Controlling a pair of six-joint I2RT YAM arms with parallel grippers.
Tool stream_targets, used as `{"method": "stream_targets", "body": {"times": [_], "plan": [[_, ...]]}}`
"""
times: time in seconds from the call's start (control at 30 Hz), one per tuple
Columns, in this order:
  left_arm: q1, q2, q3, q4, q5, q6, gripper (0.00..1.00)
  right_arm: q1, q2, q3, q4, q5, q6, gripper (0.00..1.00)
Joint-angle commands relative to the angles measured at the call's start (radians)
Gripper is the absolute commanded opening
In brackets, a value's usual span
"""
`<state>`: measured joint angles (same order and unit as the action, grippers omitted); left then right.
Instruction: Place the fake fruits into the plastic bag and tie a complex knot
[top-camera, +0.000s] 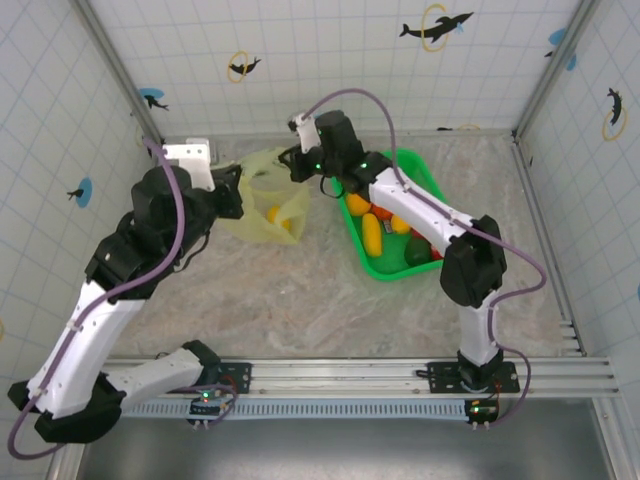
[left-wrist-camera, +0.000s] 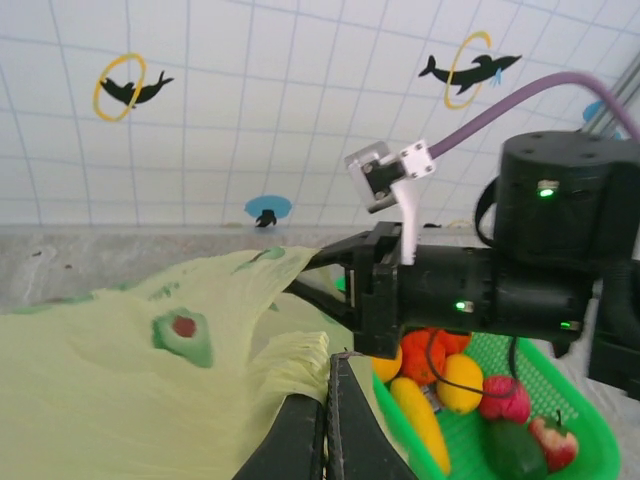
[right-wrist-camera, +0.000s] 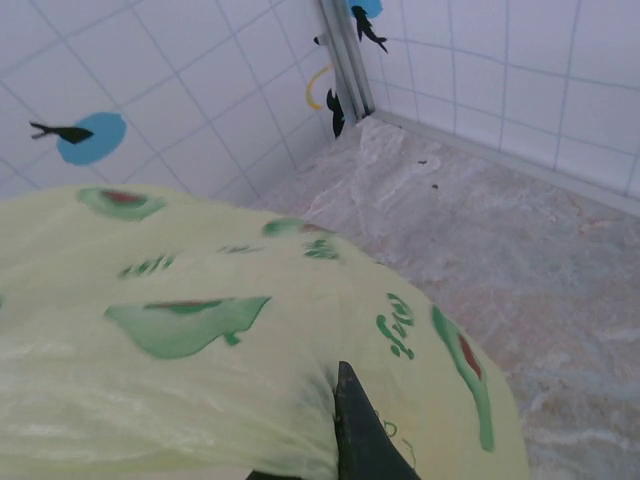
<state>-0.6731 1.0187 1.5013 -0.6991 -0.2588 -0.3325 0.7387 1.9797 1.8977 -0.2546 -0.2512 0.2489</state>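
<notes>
The pale yellow-green plastic bag (top-camera: 262, 190) (left-wrist-camera: 120, 400) (right-wrist-camera: 200, 380), printed with green avocados, hangs stretched between both grippers at the back of the table. My left gripper (top-camera: 238, 196) (left-wrist-camera: 335, 362) is shut on a bunched fold of its left edge. From the right, my right gripper (top-camera: 292, 163) (left-wrist-camera: 310, 272) (right-wrist-camera: 340, 378) is shut on the film at the bag's top, with one dark finger showing. Yellow fake fruits (top-camera: 272, 214) show through the film inside the bag. More fake fruits (top-camera: 372, 232) (left-wrist-camera: 460, 383), orange, yellow, red and dark green, lie in the basket. The knot is out of view.
A bright green plastic basket (top-camera: 385, 272) (left-wrist-camera: 600, 450) stands just right of the bag, under the right forearm. Tiled walls with dolphin stickers close in the back and both sides. A metal rail (top-camera: 350, 375) runs along the near edge.
</notes>
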Motion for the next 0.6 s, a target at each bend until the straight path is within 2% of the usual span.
{"method": "stream_targets", "body": {"times": [0.0,0.1,0.2,0.27,0.5,0.57], "plan": [[0.003,0.067,0.081,-0.01,-0.016,0.016,0.0,-0.014,-0.02,0.122,-0.334,-0.028,0.181,0.0],[0.003,0.138,0.141,-0.009,0.039,0.019,0.0,-0.057,-0.051,0.082,-0.358,-0.15,0.307,0.0],[0.004,0.212,0.179,-0.017,0.12,0.02,0.0,-0.077,-0.122,-0.045,-0.296,-0.168,0.395,0.0],[0.021,0.244,0.178,-0.015,0.18,0.009,0.0,-0.096,-0.15,-0.126,-0.233,-0.233,0.446,0.0],[0.144,0.233,-0.003,0.069,0.452,-0.002,0.01,-0.144,-0.193,-0.264,-0.121,-0.366,0.519,0.0],[0.147,0.196,-0.076,0.133,0.482,-0.008,0.05,-0.162,-0.197,-0.292,-0.092,-0.379,0.546,0.0]]}}
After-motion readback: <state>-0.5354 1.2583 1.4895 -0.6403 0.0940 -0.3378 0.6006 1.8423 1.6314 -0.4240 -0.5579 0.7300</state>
